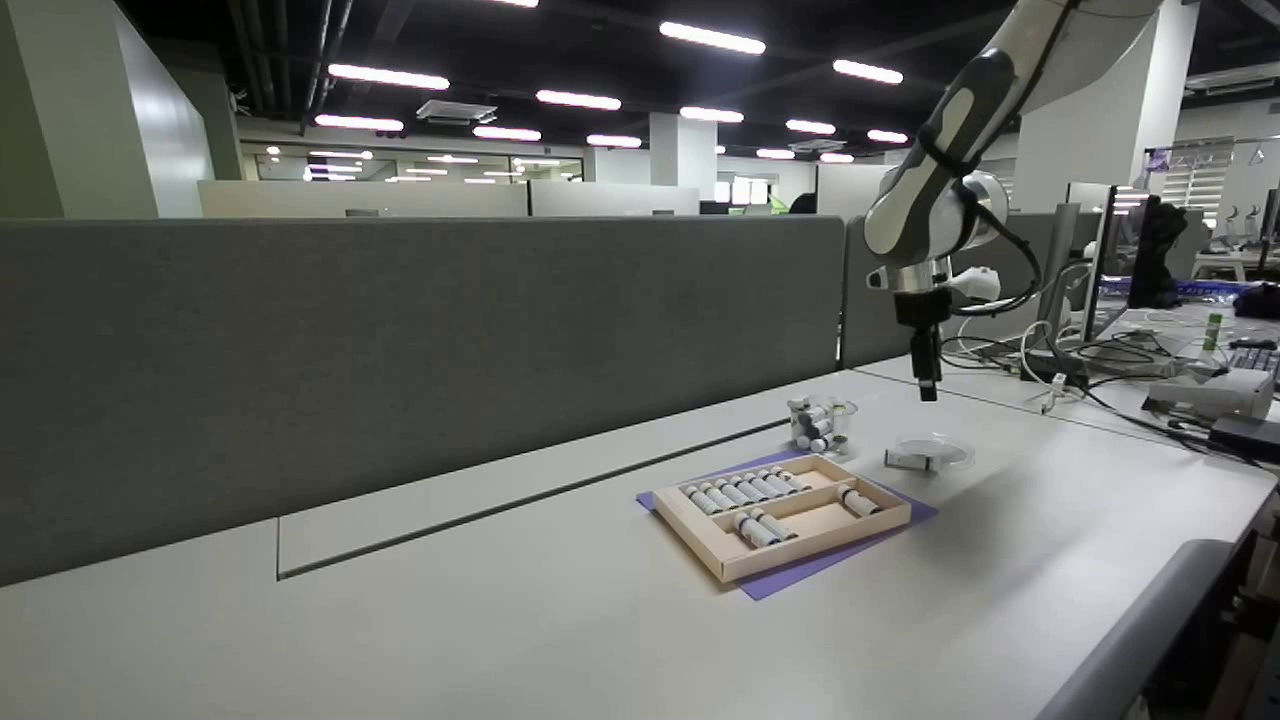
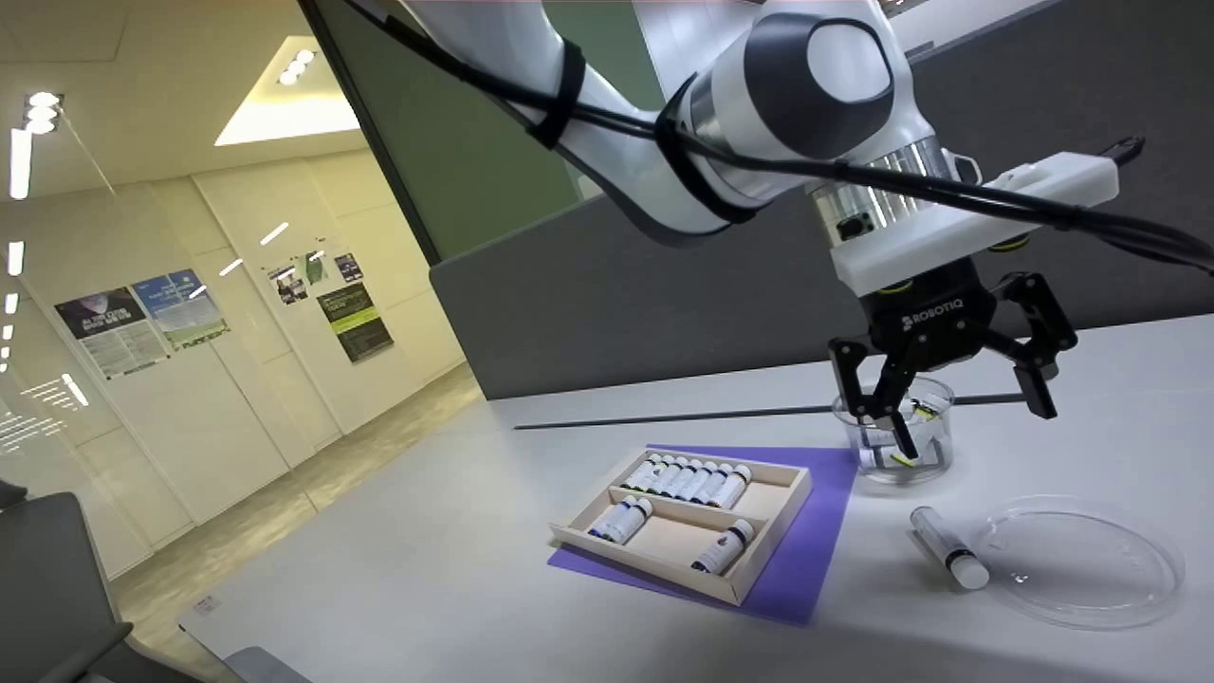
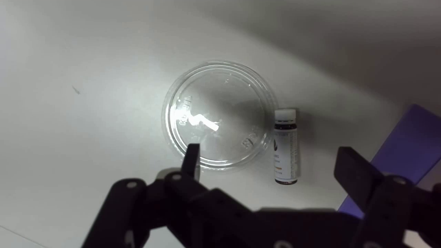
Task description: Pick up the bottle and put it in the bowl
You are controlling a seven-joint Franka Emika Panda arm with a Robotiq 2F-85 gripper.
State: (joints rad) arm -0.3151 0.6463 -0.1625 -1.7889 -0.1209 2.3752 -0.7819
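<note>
The bottle lies on its side on the bench, with a printed label and, just below its white cap, a dark band. Right beside it sits a clear round disc (letter-like marks show on it in the wrist view); whether the two touch, I cannot tell. The gripper hangs above the bench with its two fingers spread wide apart, and in the wrist view the bottle appears between them. Near the bottle stands the bowl, a clear, upright vessel with several small bottles inside. Further along, a tan wooden tray rests on a purple sheet. A row of bottles lies in its rear compartment; in the front one, two bottles lie at one end and a single bottle at the other. A grey partition runs behind, along the bench.
</note>
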